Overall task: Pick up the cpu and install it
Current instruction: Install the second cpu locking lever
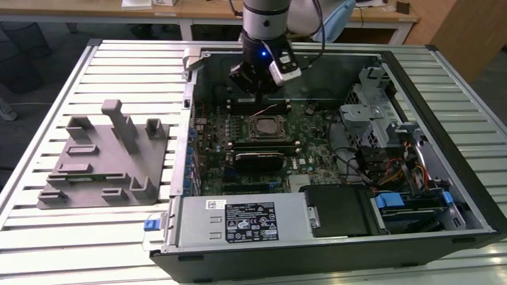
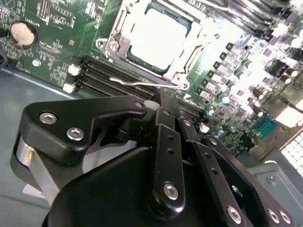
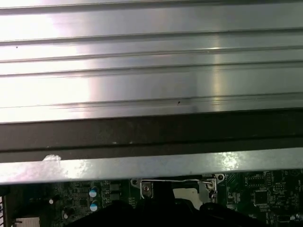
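The cpu [image 2: 154, 38] is a pale silver square lying flat inside the socket frame [image 2: 187, 71] on the green motherboard [image 2: 57, 47]. In the exterior view the cpu [image 1: 265, 126] sits mid-board inside the open computer case [image 1: 443, 178]. My gripper [image 1: 255, 95] hangs above the board just behind the socket, toward the case's far wall. In the second wrist view the gripper [image 2: 169, 101] has its black fingers drawn together, shut, with nothing seen between them, a short way from the socket's wire lever [image 2: 142, 82]. The socket frame [image 3: 177, 185] also peeks in the first wrist view.
A grey plastic tray with upright blocks [image 1: 103, 157] lies on the slatted table on the exterior view's left. Inside the case, a power supply [image 1: 237, 221] fills the near side, and drive cages with cables [image 1: 388, 148] fill the exterior view's right. Memory slots [image 2: 102, 75] run beside the socket.
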